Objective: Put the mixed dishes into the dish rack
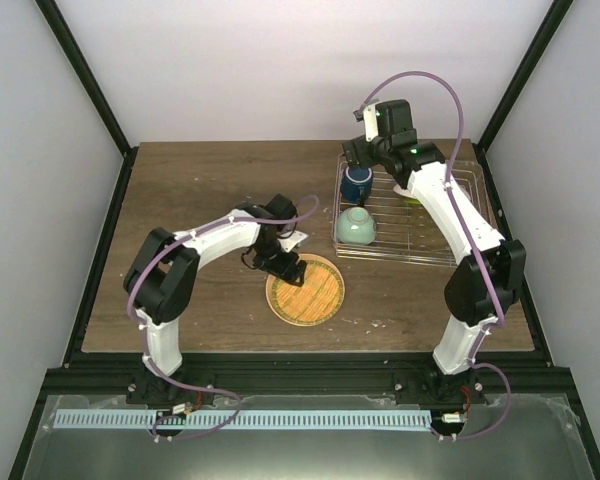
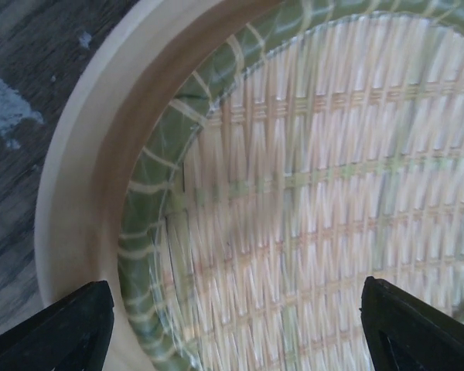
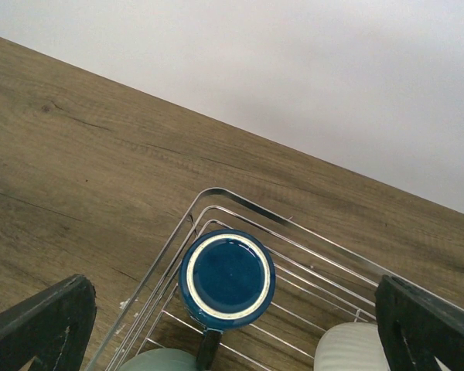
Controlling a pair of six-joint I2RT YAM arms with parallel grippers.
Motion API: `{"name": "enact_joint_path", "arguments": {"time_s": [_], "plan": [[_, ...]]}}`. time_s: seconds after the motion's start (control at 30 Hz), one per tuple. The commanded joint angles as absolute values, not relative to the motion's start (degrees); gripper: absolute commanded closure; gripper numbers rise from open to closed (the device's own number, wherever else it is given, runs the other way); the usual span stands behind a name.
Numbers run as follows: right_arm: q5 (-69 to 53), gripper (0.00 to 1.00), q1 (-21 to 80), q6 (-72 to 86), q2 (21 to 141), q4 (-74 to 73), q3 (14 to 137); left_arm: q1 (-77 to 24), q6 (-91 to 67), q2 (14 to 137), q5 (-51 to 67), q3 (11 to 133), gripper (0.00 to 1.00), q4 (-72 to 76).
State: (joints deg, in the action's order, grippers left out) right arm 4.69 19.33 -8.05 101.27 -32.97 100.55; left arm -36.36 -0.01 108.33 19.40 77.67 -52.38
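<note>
A pale-rimmed plate (image 1: 310,293) with an orange woven pattern lies flat on the table in front of the dish rack (image 1: 435,250). My left gripper (image 1: 285,267) hovers low over its left edge, open. In the left wrist view the plate (image 2: 309,178) fills the frame, and the left gripper (image 2: 238,332) has one fingertip (image 2: 66,325) by the rim and the other over the weave. In the rack the dark blue mug (image 1: 356,185) stands bottom up, with the mint-green bowl (image 1: 355,227) nearer. My right gripper (image 3: 232,340) hangs open above the mug (image 3: 226,280), holding nothing.
A pale ribbed dish (image 3: 352,349) rests in the rack to the right of the mug, and something green (image 1: 412,196) shows behind my right arm. The rack's wire rim (image 3: 216,193) curves just beyond the mug. Dark frame posts and white walls border the table.
</note>
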Motion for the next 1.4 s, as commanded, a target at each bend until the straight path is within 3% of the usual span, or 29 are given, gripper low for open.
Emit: {"name": "enact_joint_path", "arguments": {"time_s": [0.0,0.23,0.5,0.83,1.37], "plan": [[6.8,0.0,19.6,-9.1,100.6,-32.5,101.0,-36.7,0.1,111.1,20.0,76.3,0.11,-48.7],[8.0,0.0,19.6,-10.0,100.7,-33.1,100.6,-36.7,-0.4,112.2,19.1,74.4,0.14,-46.6],[9.6,0.0,19.6,-10.9,100.3,-33.6,99.9,-36.7,-0.4,111.1,20.1,73.0,0.63,-47.2],[10.2,0.0,19.6,-11.9,100.0,-34.4,99.6,-36.0,0.1,107.2,20.8,74.1,0.99,-50.6],[1.2,0.0,19.6,-11.8,98.8,-36.5,98.6,-30.4,1.7,98.1,27.6,74.3,1.0,-54.4]]}}
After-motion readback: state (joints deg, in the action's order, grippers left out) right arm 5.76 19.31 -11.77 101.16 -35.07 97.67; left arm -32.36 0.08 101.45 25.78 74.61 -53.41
